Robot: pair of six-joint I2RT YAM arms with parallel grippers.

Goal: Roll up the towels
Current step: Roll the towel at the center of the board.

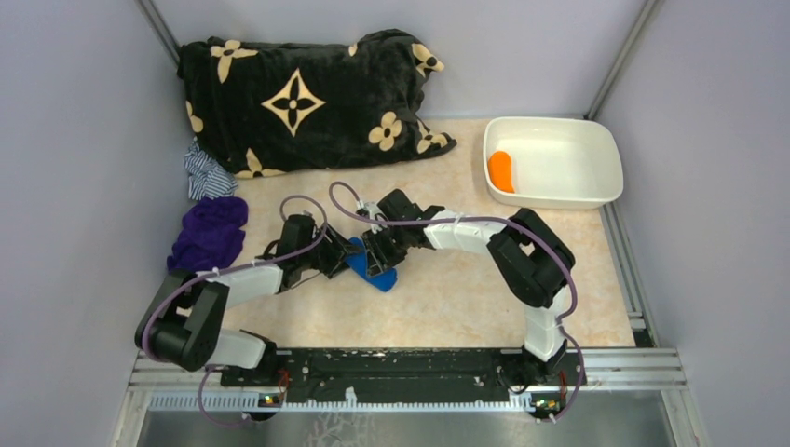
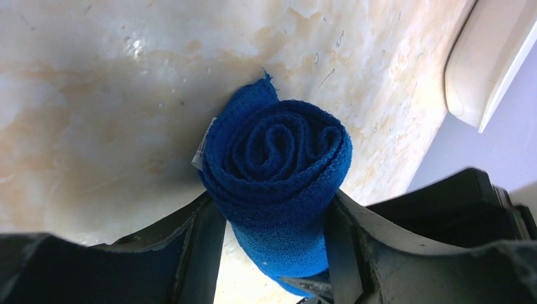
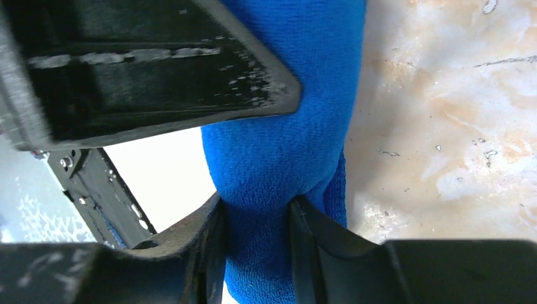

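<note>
Top external view: my two arms reach in toward each other at the middle of the surface, and my left hand and right hand meet over the blue towel. It lies on the surface between them, nearer the near edge than the far one. The orange towel sits rolled inside the white tub at the far right corner, against the tub's left wall. A black blanket with tan flowers fills the far left corner. Just in front of it, along the left edge, lie a striped cloth and a purple cloth.

From my left wrist I see the blue towel wound into a tight spiral, its end facing the camera. My left fingers stand fairly wide, one on each side of the roll, both pressing its flanks, so this hand holds the roll.

From my right wrist, my fingers are set narrow and pinch the blue cloth, which bulges out above the grip.
</note>
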